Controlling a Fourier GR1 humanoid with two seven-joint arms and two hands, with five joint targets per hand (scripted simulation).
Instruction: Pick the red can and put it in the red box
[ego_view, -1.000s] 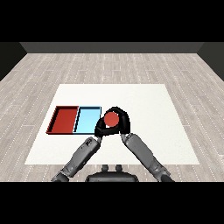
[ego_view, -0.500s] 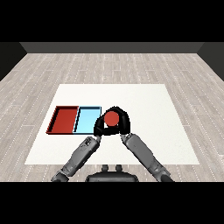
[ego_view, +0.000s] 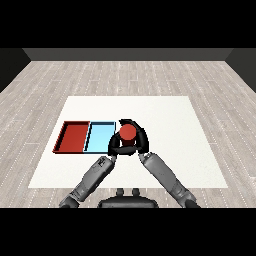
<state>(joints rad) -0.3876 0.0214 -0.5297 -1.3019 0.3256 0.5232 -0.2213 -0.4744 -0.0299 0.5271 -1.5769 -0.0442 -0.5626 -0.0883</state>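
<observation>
The red can (ego_view: 128, 132) stands upright just right of the light blue tray (ego_view: 99, 137). My right hand (ego_view: 141, 140) is starting to open off it, with black fingers arching over its far side and down its right side. My left hand (ego_view: 114, 146) sits close against the can's lower left, at the blue tray's near right corner. The can and the other hand hide its grip. The red tray (ego_view: 75, 137) lies left of the blue one, with nothing in it.
The two trays lie side by side on the left half of the white table (ego_view: 170, 125). Both grey forearms come in from the bottom and meet at the can. Wooden floor surrounds the table.
Almost nothing has moved. Both hands stay at the can, which may sit very slightly higher in the picture than before.
</observation>
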